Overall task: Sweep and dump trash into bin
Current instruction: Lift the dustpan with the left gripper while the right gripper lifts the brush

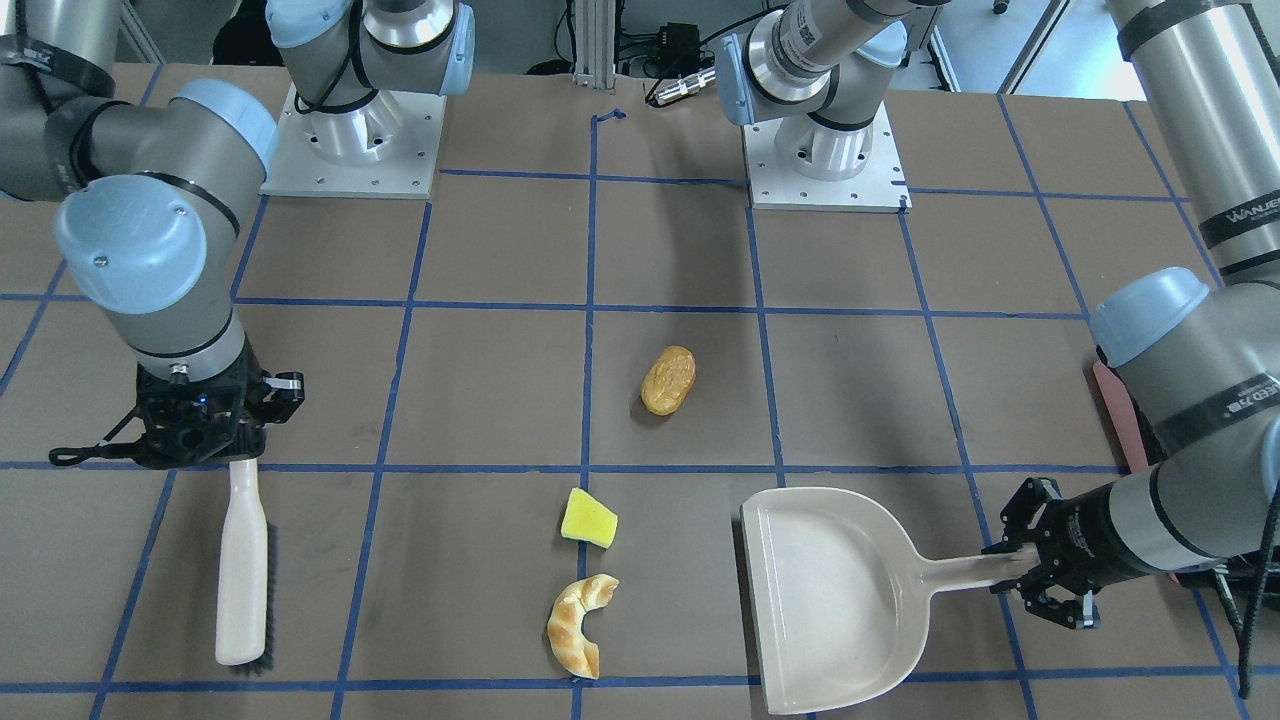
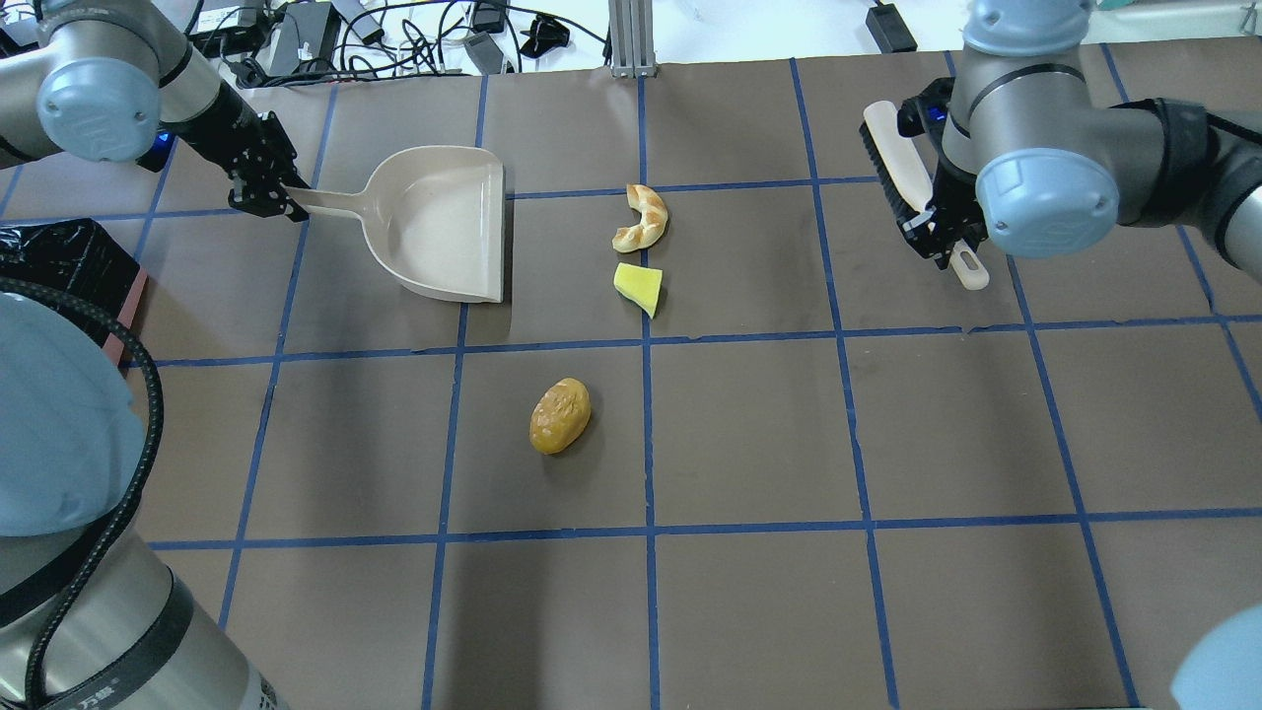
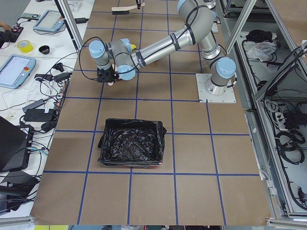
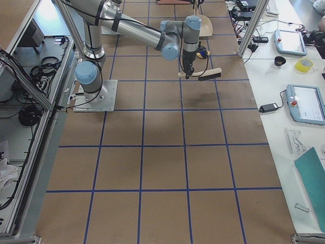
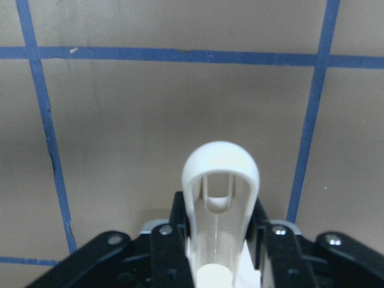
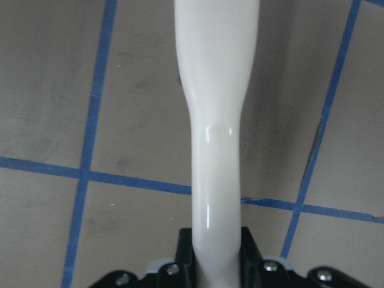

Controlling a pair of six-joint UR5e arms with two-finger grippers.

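Three trash pieces lie on the table: a golden-brown oval [image 1: 668,380] [image 2: 560,415], a yellow wedge [image 1: 588,519] [image 2: 639,287] and a croissant-like piece [image 1: 580,625] [image 2: 643,217]. My left gripper [image 1: 1020,580] [image 2: 281,197] [image 5: 219,222] is shut on the handle of a beige dustpan [image 1: 835,595] [image 2: 439,222], whose open mouth faces the croissant and wedge. My right gripper [image 1: 240,455] [image 2: 942,232] [image 6: 217,240] is shut on the handle of a white brush [image 1: 243,570] [image 2: 897,168] on the other side of the trash. The black-lined bin [image 3: 132,148] [image 2: 69,266] stands beyond my left arm.
Blue tape lines grid the brown table. The two arm bases [image 1: 350,150] [image 1: 825,160] stand at the robot's edge. Cables and devices [image 2: 345,30] lie past the far edge. The bin's pink side [image 1: 1115,410] shows beside my left arm.
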